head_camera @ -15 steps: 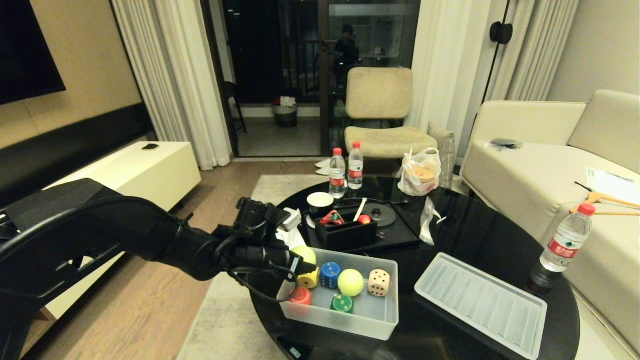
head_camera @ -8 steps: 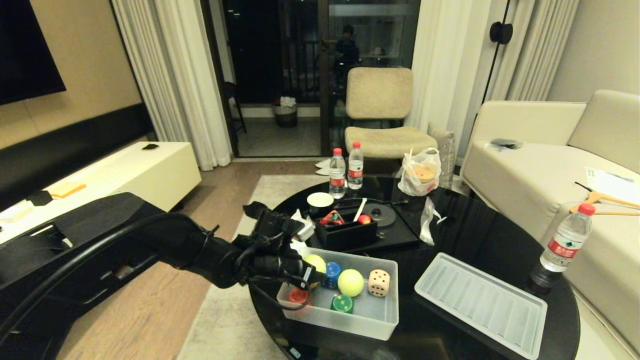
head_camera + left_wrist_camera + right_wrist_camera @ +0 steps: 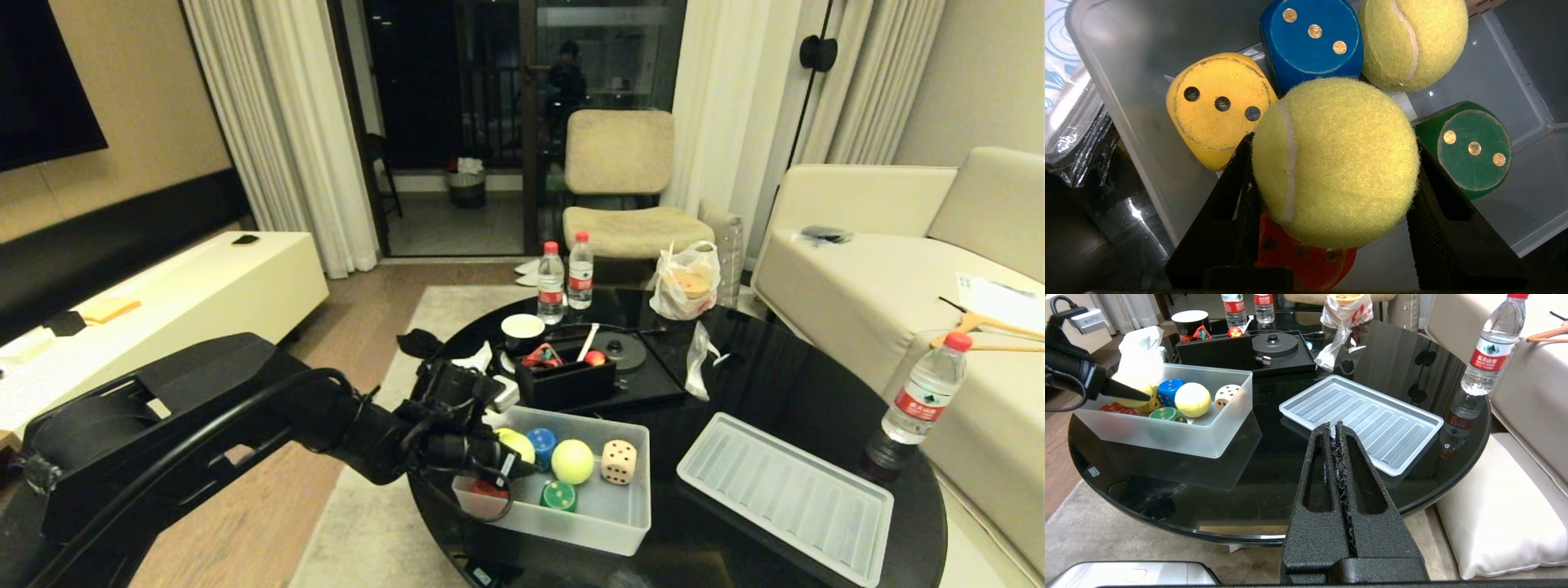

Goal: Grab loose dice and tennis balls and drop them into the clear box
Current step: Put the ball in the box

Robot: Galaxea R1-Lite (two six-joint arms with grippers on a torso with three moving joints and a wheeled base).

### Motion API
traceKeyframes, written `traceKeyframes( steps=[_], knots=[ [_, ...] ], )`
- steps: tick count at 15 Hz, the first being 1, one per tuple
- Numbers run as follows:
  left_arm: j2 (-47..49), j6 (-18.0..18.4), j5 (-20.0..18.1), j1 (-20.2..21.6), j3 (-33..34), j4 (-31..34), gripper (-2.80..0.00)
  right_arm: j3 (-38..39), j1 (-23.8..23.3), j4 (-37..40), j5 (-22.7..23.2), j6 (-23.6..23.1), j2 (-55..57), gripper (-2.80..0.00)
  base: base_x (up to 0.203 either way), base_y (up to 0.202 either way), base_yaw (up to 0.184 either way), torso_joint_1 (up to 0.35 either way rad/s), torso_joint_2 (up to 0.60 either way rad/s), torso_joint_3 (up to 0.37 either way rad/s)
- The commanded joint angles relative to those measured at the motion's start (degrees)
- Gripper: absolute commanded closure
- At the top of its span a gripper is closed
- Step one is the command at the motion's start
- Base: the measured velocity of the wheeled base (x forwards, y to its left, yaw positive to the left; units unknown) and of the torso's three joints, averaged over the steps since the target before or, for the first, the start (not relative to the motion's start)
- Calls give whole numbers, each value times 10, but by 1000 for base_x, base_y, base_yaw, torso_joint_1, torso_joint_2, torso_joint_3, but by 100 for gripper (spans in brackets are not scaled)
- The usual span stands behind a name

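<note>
A fuzzy yellow-green tennis ball, seam running lengthwise, is clamped between the black left gripper fingers, over the translucent plastic clear box at its nine o'clock end.

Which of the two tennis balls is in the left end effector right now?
The tennis ball over the red-orange die, clamped between the left end effector's fingers. The other tennis ball lies free in the clear box beside the blue die.

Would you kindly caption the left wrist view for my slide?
Left gripper holds a fuzzy yellow-green tennis ball over the translucent plastic box of coloured dice.
</note>
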Motion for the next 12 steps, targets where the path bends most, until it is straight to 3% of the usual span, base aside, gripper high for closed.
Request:
traceKeyframes(
  steps=[1, 5, 6, 12],
  knots=[
    [11, -1, 1, -3, -5, -1, 0, 1, 0, 0, 0, 0, 0, 0, 0, 0, 0, 0, 0, 0],
    [32, 6, 19, -9, -9, -34, 0, 1, 0, 0, 0, 0, 0, 0, 0, 0, 0, 0, 0, 0],
    [32, 8, 20, -9, -9, -35, -280, 1, 0, 0, 0, 0, 0, 0, 0, 0, 0, 0, 0, 0],
    [-25, 6, 19, -20, 14, -35, -280, 1, 0, 0, 0, 0, 0, 0, 0, 0, 0, 0, 0, 0]
  ],
)
